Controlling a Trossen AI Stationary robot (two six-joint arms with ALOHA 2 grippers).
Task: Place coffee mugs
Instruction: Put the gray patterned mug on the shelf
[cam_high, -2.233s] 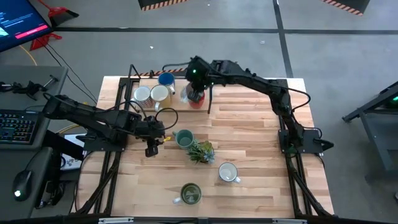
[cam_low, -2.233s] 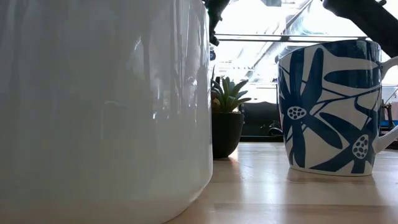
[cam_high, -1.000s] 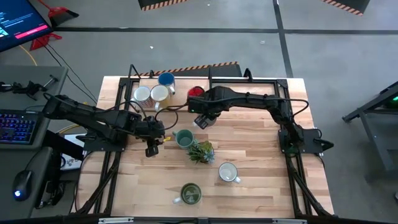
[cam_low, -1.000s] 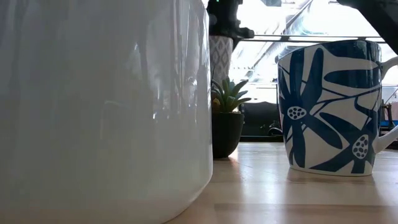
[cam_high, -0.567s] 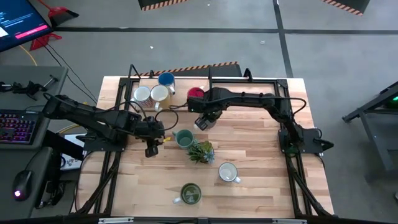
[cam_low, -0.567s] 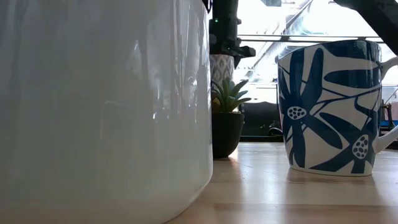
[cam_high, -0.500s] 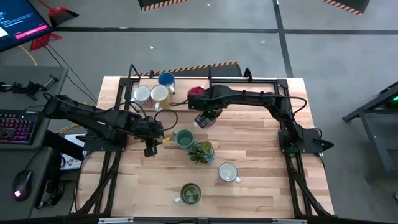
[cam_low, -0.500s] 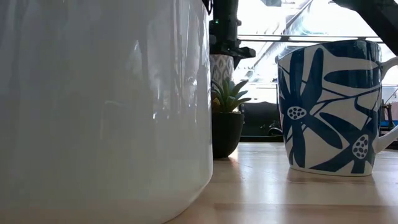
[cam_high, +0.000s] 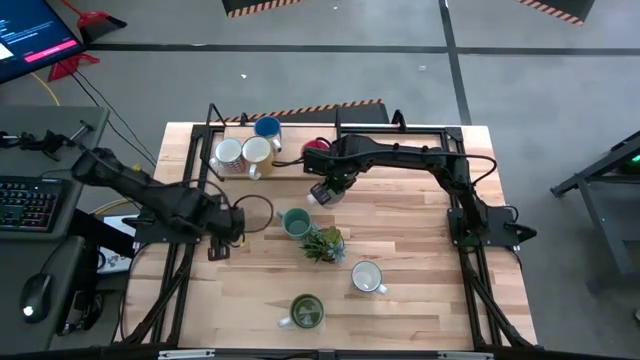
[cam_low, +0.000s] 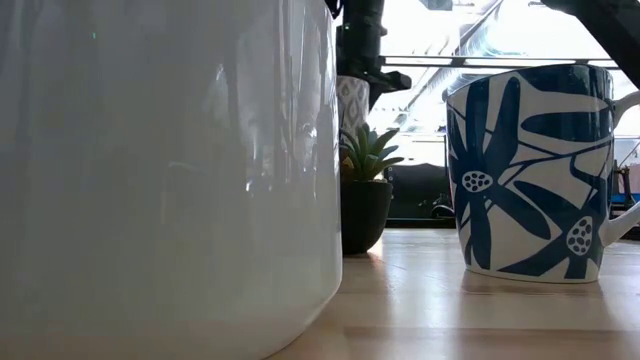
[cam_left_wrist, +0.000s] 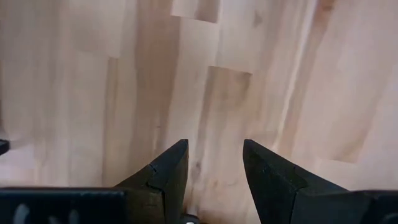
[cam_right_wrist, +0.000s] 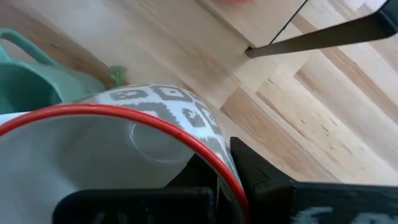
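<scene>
My right gripper (cam_high: 322, 190) is shut on a white mug with a grey diamond pattern and a red rim (cam_low: 352, 100), held above the table's middle back. On the table stand a blue mug (cam_high: 267, 128), two cream mugs (cam_high: 229, 153) (cam_high: 257, 151), a red mug (cam_high: 314, 148) half hidden by the arm, a teal mug (cam_high: 296, 222), a white mug (cam_high: 367, 277) and an olive green mug (cam_high: 306, 311). My left gripper (cam_high: 217, 250) (cam_left_wrist: 214, 149) stands open over bare wood, left of the teal mug. My right gripper holds the patterned mug by its red rim (cam_right_wrist: 214, 158), with one finger inside the mug and one finger (cam_right_wrist: 258, 177) outside its wall. The fingers come from above, pointing down. The mug hangs upright below them, lifted clear of the table.
A small spiky green plant (cam_high: 323, 243) in a dark pot (cam_low: 365, 215) stands just near of the held mug, beside the teal mug. In the low view a large white mug (cam_low: 160, 180) and a blue flower-patterned mug (cam_low: 530, 170) fill the foreground. Black frame rails (cam_high: 210, 130) line the table's sides.
My left gripper has moved toward the table's left and near edges, away from the teal mug, and has stayed open. My right gripper has sunk a little with the patterned mug, which stays upright and clear of the table.
</scene>
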